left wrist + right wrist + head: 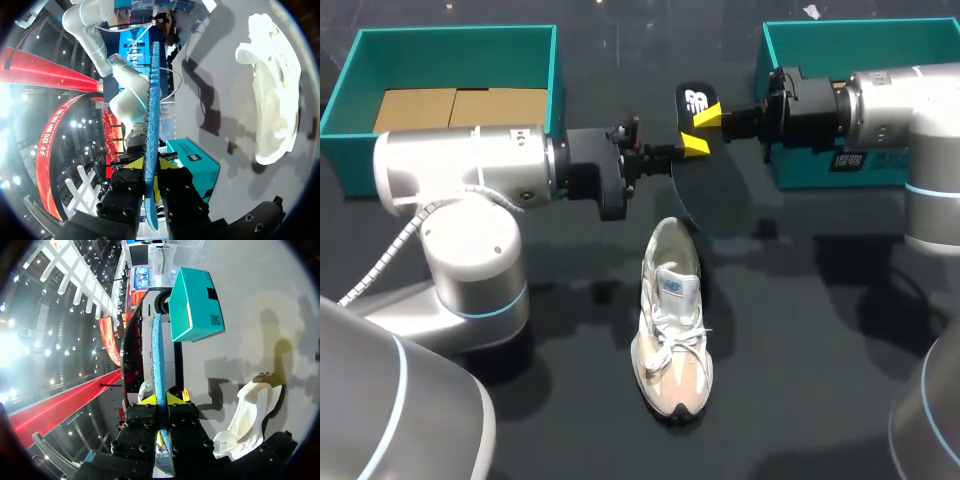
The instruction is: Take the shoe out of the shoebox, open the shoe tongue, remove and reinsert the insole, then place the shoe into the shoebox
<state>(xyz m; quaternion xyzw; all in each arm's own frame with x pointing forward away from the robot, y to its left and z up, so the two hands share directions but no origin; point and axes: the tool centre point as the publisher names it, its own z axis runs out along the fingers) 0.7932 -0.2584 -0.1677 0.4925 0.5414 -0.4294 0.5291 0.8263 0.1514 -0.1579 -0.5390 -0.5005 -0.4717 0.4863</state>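
Across the black bench (820, 350), seen from above, my two arms come in from opposite sides and meet over the middle. My left arm (470, 170) lies level from the left and my right arm (890, 105) from the right. Two teal shoeboxes stand at the far side. The left shoebox (350, 110) holds flat brown cardboard, and the right shoebox (765, 50) is partly hidden behind my right arm.

A pale lace-up shoe (672, 320) stands on its sole at the bench's middle, outside both boxes. Its long axis runs far to near, with the toe toward me and the heel toward the far side.

Just beyond the heel, the insole (705, 185) hangs in the air. Its long axis lies roughly in line with the shoe's. My left hand (692, 146) is clamped on it from the left and my right hand (710, 115) from the right.

Each wrist camera shows the insole (152, 100) (157, 355) edge-on, a thin blue strip pinched between that hand's yellow tips (150, 170) (161, 402).
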